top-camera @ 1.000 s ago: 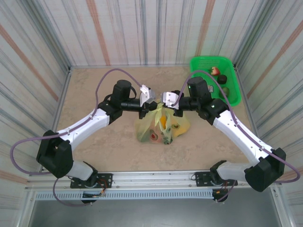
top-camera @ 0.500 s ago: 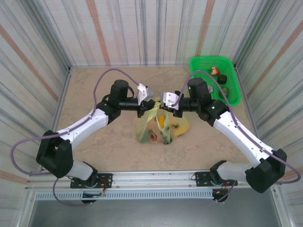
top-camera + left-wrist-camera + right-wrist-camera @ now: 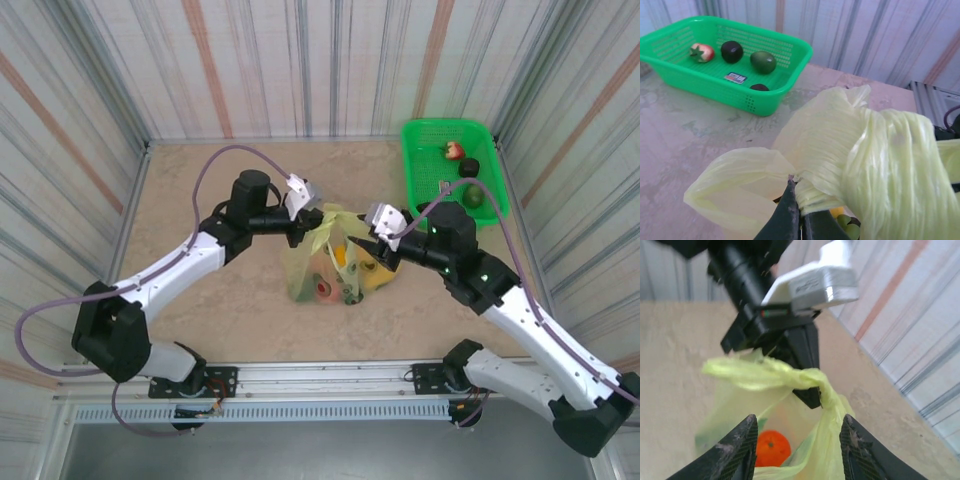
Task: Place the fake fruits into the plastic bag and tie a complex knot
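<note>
Clamping the plastic bag [image 3: 880, 150], left pincer [image 3: 799, 207], right pincer [image 3: 798, 418] parted, empty, its camera catching orange fruit [image 3: 772, 447]

We count one plastic bag [image 3: 830, 145] and one green basket [image 3: 690, 80]. In the basket we see one red fruit [image 3: 701, 52], two dark fruits [image 3: 732, 51] and one green fruit [image 3: 763, 61].

The left white-and-black jointed arm [image 3: 175, 268] reaches from its base at the near left corner diagonally inward, with its forearm roughly level and pointing right. The left end effector [image 3: 318, 216] is pinched tight on a twisted strand of the thin translucent yellow-green plastic bag [image 3: 840, 150], its dark fingers [image 3: 787, 215] pressed together. The right white-and-black arm [image 3: 525, 315] angles in from the near right with its elbow bent. The right end effector [image 3: 798, 422] faces the left one, jaws parted and gripping nothing.
</note>
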Action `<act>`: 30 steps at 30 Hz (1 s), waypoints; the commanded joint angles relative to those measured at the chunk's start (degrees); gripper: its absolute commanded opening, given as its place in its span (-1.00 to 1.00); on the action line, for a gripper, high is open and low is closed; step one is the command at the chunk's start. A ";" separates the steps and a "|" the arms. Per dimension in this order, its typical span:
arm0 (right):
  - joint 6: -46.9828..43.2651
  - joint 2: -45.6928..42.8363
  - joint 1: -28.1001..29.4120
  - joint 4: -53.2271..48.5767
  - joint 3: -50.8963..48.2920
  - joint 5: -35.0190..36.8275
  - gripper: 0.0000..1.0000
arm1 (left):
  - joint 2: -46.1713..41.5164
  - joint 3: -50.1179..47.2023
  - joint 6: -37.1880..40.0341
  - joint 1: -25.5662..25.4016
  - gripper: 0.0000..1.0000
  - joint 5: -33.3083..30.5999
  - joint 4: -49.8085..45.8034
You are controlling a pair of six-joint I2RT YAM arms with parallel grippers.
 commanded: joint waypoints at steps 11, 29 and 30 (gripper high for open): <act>59.99 4.08 7.56 -5.49 4.49 1.99 0.01 | -8.76 -6.12 -3.27 -6.92 -1.00 -22.96 -0.46; 70.21 14.86 10.81 6.87 0.94 0.97 -0.32 | -10.48 -7.76 -3.03 -8.73 -1.00 -26.21 1.65; 69.93 14.52 10.81 6.65 0.68 1.71 -0.43 | -10.59 -7.68 -2.91 -8.73 -1.00 -26.46 1.36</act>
